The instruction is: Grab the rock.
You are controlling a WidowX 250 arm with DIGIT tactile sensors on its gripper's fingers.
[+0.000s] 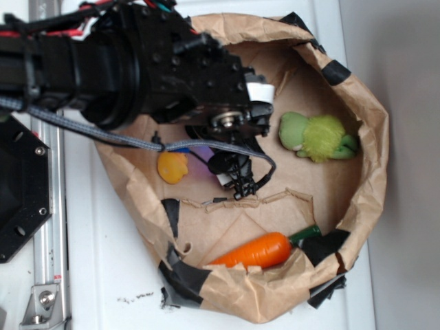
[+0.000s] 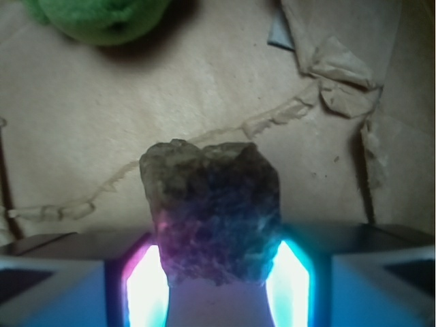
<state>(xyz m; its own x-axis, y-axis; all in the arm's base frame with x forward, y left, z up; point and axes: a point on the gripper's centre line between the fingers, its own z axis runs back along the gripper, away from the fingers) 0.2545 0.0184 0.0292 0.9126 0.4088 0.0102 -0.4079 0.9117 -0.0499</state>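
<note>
Arm (image 1: 137, 65): black housings with visible screws; red wires on top; grey braided cable (image 1: 103, 130) beneath. Gripper (image 2: 214, 283): pale grey finger blocks, inner pads (image 2: 146, 286) glowing cyan and magenta.

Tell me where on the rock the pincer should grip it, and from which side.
Across the rock's two steep flanks, coming straight down from above. In the wrist view those sides run roughly parallel, and the pincer already straddles them; the lumpy top offers no flat hold.

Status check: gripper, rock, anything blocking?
Gripper shut on the rock, fingers on both sides. Green plush toy ahead, apart. Nothing blocking.
</note>
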